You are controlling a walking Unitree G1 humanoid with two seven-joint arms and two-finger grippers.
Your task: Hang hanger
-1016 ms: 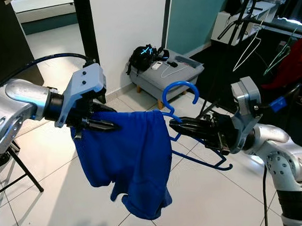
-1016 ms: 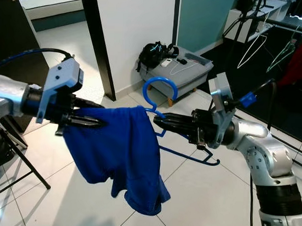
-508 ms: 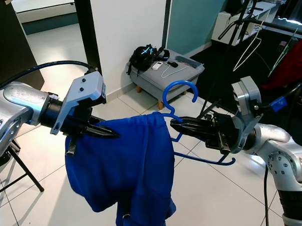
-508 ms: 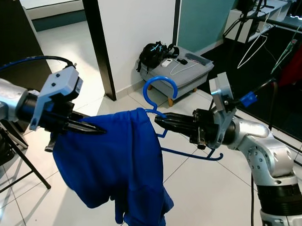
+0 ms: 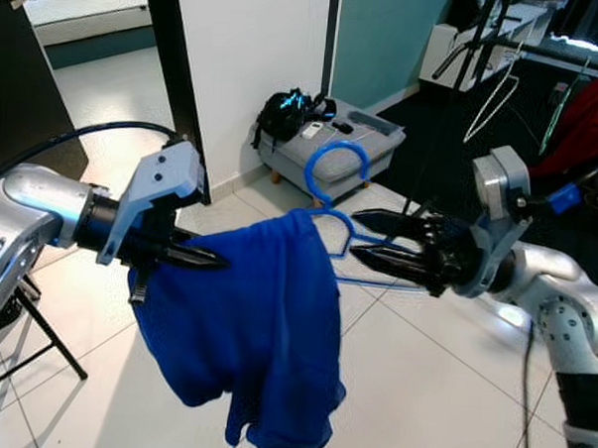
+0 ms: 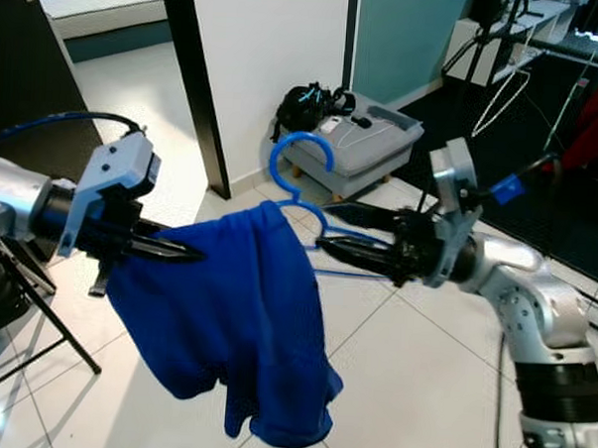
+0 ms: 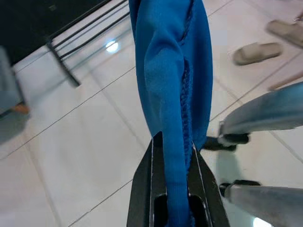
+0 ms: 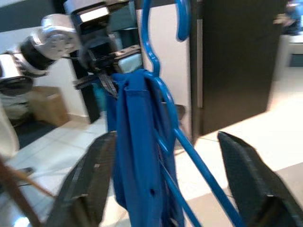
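Between my two arms, held up over the tiled floor point(image 5: 441, 389), hangs the blue hanger point(image 5: 332, 191) with the blue shorts point(image 5: 255, 331) draped on it. My right gripper point(image 5: 366, 237) has just changed state: half a second ago its fingers were pinched together on the hanger just below the hook; now they stand wide apart, one above and one below the wire, and the right wrist view shows the hanger running free between them. My left gripper point(image 5: 213, 261) stays clamped on the waistband of the shorts (the left wrist view shows blue cloth squeezed between both fingers).

Consequence for the task — I judge the hanger is now carried mainly by the cloth, and it has tilted and swung toward my left. The clothes rail point(image 5: 545, 51) with its white hangers stands well apart, behind my right arm — hanging is not yet done. A fresh right-hand hold on the hanger is needed first.
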